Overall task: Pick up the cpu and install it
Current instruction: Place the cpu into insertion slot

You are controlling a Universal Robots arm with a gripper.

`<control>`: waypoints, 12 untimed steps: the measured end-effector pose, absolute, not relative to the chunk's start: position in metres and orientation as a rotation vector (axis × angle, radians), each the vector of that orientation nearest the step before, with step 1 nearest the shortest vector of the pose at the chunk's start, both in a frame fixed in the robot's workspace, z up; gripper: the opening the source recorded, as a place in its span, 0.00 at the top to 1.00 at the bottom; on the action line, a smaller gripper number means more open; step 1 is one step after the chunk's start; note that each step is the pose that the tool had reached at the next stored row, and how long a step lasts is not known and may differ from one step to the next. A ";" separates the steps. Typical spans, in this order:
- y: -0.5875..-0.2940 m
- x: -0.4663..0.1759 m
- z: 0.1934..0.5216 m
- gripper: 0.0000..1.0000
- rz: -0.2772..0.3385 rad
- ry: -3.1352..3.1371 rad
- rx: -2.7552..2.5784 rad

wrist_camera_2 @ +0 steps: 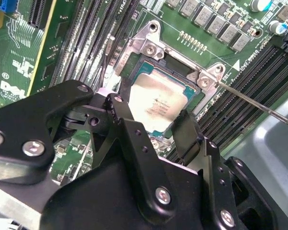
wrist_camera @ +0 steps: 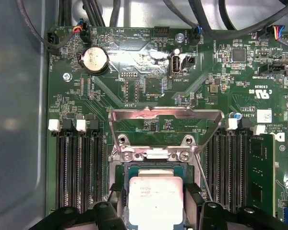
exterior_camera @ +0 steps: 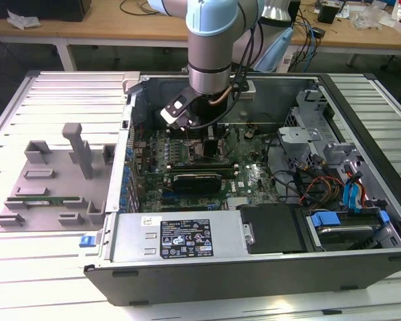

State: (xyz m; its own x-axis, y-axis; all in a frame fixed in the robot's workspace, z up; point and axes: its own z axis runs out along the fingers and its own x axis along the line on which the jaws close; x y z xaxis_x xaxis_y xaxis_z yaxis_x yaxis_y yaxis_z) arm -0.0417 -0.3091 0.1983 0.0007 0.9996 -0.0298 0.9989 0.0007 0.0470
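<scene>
Exterior view: the arm reached down into an open computer case that lay on its side on a slatted table. The gripper was low over the motherboard. A grey fixture tray lay on the table at the exterior view's left, apart from the case, and a green memory stick rested on it. Inside the case, a black graphics card stood across the board near the gripper. A grey power supply occupied the near corner.

First wrist view: the cpu, silvery plate uppermost, sat within the socket frame, between two banks of memory slots. The metal load plate was swung up and open beyond it. A coin cell lay farther along the board.

Second wrist view: the two black fingers stood part open on opposite sides of the cpu and had not yet closed on it. The chip was level with the frame, but whether it was fully seated could not be told. The thin retention lever angled away from one corner of the socket, unlatched.
</scene>
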 end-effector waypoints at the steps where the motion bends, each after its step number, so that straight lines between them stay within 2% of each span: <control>1: -0.309 -0.042 0.200 0.38 0.019 2.183 2.183; 12: -0.309 -0.042 0.216 0.38 0.019 2.183 2.183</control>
